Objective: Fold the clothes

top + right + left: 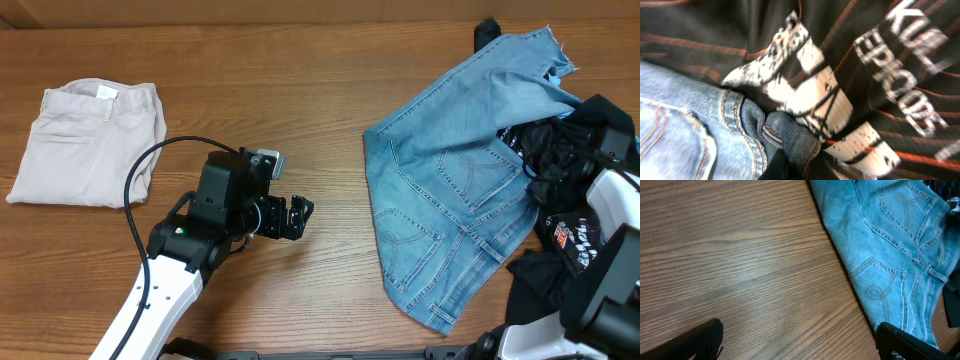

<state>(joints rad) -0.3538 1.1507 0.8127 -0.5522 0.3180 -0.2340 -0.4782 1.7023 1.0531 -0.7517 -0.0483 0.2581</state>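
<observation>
Folded beige trousers lie at the far left of the wooden table, well apart from everything else. A black cable from the left arm loops up beside them and crosses their right edge in the overhead view. On the right side, a black jersey with white and red print is heaped under and around the right arm. The right edge of the jeans lies on part of it, and that arm's black tip is hard to tell from it from above.

The jeans are spread on the right half of the table with the stitched back pockets facing up. One leg is thrown toward the far right corner, where its frayed hem shows.

The left gripper hangs over bare wood near the middle of the table, to the left of the jeans and not touching them. Its jaws are spread wide and hold nothing. In its own camera, the denim's near edge runs just beside the right-hand finger.

The right gripper is closed at the jeans' waistband. Its camera shows a bunched fold of denim pinched at the bottom centre, with the printed jersey pressed close behind it. The fingers themselves are mostly lost in the dark cloth.
</observation>
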